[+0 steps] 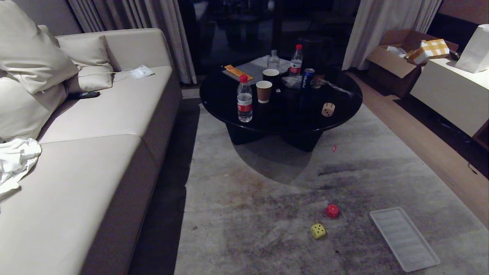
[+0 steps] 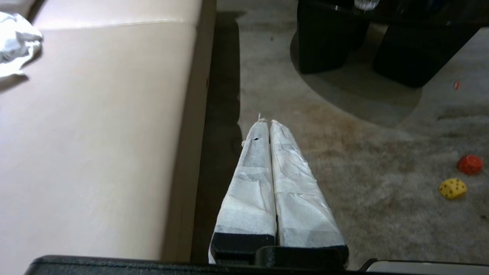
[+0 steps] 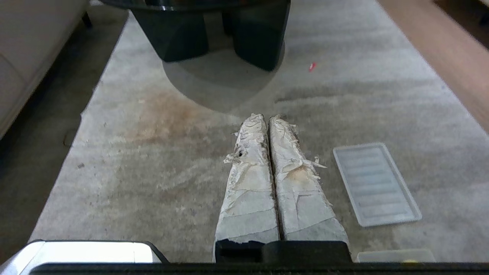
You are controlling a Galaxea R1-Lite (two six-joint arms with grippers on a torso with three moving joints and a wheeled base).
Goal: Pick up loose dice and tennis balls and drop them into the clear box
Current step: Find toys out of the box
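Observation:
A yellow die (image 1: 318, 231) (image 2: 452, 188) and a red die (image 1: 332, 211) (image 2: 469, 164) lie close together on the grey carpet. On the round black table's right side sits a beige die (image 1: 328, 109). No tennis balls are in view. Close below my right gripper a sliver of translucent plastic rim (image 3: 393, 255) shows; I cannot tell whether it is the clear box. Neither arm appears in the head view. My left gripper (image 2: 266, 121) is shut and empty above the carpet beside the sofa. My right gripper (image 3: 266, 116) is shut and empty above the carpet.
A flat ribbed clear lid (image 1: 404, 238) (image 3: 376, 185) lies on the carpet right of the dice. The black table (image 1: 229, 95) carries bottles, cups and a can. A beige sofa (image 1: 95, 160) fills the left. A cardboard box (image 1: 397, 61) and white cabinet (image 1: 450, 93) stand at the right.

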